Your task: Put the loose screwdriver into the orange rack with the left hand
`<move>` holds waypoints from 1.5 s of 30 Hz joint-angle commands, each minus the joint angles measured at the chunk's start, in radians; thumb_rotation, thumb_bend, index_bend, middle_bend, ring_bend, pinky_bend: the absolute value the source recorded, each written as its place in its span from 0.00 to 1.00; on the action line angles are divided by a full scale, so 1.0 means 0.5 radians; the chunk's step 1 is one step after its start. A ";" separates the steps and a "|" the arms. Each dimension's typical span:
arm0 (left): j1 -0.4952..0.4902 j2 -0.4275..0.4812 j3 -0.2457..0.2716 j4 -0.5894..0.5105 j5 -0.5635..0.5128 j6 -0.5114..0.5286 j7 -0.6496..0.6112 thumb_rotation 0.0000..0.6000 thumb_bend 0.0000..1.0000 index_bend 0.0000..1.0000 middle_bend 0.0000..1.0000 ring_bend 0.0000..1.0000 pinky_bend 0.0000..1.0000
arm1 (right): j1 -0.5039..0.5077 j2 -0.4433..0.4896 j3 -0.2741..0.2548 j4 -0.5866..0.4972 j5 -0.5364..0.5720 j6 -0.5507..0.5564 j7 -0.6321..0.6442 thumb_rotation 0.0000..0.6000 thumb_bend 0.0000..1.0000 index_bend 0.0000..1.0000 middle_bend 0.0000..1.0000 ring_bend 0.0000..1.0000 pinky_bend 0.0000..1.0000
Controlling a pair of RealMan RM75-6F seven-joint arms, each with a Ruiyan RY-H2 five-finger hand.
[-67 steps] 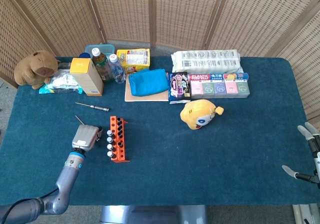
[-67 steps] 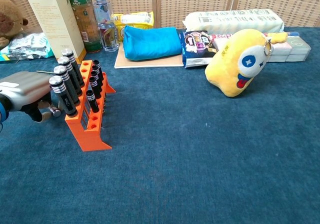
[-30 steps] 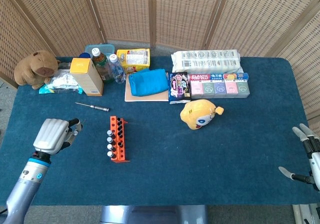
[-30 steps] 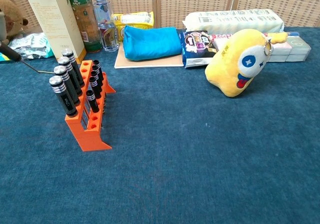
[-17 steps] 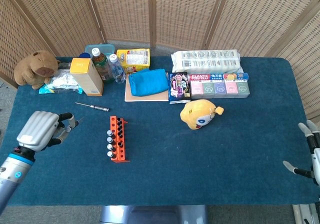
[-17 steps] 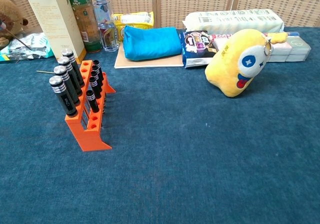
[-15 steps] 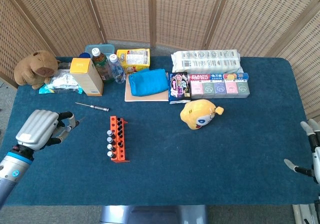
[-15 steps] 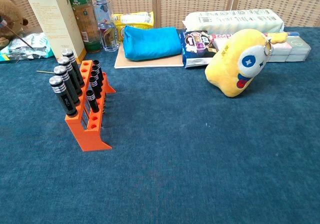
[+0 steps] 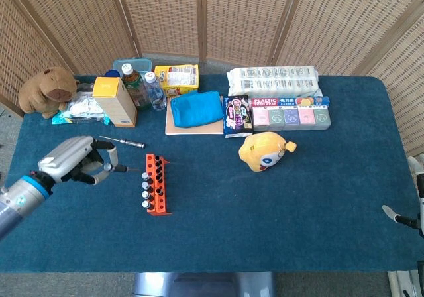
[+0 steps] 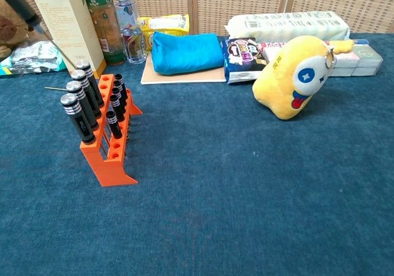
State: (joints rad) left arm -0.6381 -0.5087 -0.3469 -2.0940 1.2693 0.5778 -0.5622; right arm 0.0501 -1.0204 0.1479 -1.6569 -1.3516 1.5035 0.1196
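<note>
Holding a skinny screwdriver (image 9: 122, 169) in my left hand (image 9: 81, 161) just left of the rack (image 9: 156, 184), gripping its handle since it's light, stiff and slippery, tip aimed at the slots, the other screwdriver (image 9: 122, 141) lying beyond.

Head view looks down from high; chest view sits low, sharing the rack (image 9: 155, 184).

right hand (image 9: 405, 218) mostly out of frame
</note>
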 commanded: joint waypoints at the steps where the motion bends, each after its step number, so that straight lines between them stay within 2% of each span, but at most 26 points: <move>1: -0.072 0.043 -0.055 0.078 0.040 -0.095 -0.093 1.00 0.42 0.57 1.00 1.00 1.00 | 0.000 -0.008 0.008 0.010 -0.002 0.008 0.004 1.00 0.00 0.07 0.00 0.00 0.00; 13: -0.205 0.012 -0.108 0.135 0.012 -0.303 -0.252 1.00 0.42 0.57 1.00 1.00 1.00 | -0.008 -0.016 0.021 0.018 -0.014 0.023 0.023 1.00 0.00 0.07 0.00 0.00 0.00; 24: -0.272 -0.027 -0.098 0.164 -0.054 -0.440 -0.273 1.00 0.42 0.57 1.00 1.00 1.00 | -0.017 0.001 0.030 0.010 -0.010 0.020 0.053 1.00 0.00 0.07 0.00 0.00 0.00; 32: -0.294 -0.068 -0.118 0.215 -0.066 -0.566 -0.361 1.00 0.42 0.57 1.00 1.00 1.00 | -0.017 0.007 0.032 0.006 -0.006 0.008 0.054 1.00 0.00 0.07 0.00 0.00 0.00; 45: -0.271 -0.133 -0.143 0.270 -0.032 -0.628 -0.415 1.00 0.43 0.57 1.00 1.00 1.00 | -0.021 0.015 0.039 -0.003 0.004 0.003 0.058 1.00 0.00 0.07 0.00 0.00 0.00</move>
State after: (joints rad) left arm -0.7740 -0.5748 -0.4180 -1.9593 1.2525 0.2642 -0.7693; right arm 0.0394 -1.0131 0.1672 -1.6585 -1.3497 1.5047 0.1487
